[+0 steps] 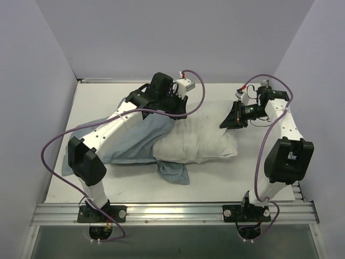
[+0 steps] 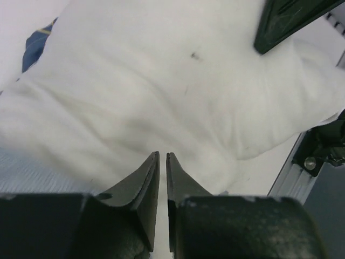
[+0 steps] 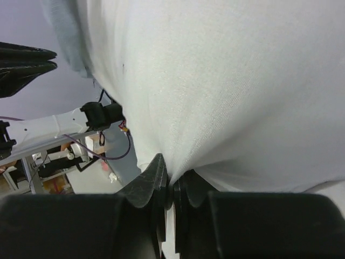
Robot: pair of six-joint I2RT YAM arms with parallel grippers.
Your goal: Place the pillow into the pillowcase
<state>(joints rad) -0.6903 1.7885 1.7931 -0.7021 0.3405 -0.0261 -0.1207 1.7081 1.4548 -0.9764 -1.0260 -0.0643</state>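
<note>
The white pillow (image 1: 199,139) lies across the middle of the table, its left end against the pale blue pillowcase (image 1: 132,144), which spreads limply to the left. My right gripper (image 1: 222,124) is at the pillow's right end. In the right wrist view it (image 3: 172,174) is shut on a pinch of the pillow (image 3: 232,81), whose cloth draws into the jaws. My left gripper (image 1: 176,110) hangs over the pillow's far edge near the pillowcase. In the left wrist view its jaws (image 2: 163,155) stand shut with a hairline slit, over the pillow (image 2: 161,81); no pinched fold shows.
A corner of the pillowcase (image 1: 173,174) sticks out at the pillow's near side. Grey walls close in the table (image 1: 215,181) on the left, back and right. The aluminium rail (image 1: 172,211) with both arm bases runs along the near edge. The right gripper's finger (image 2: 291,21) shows in the left wrist view.
</note>
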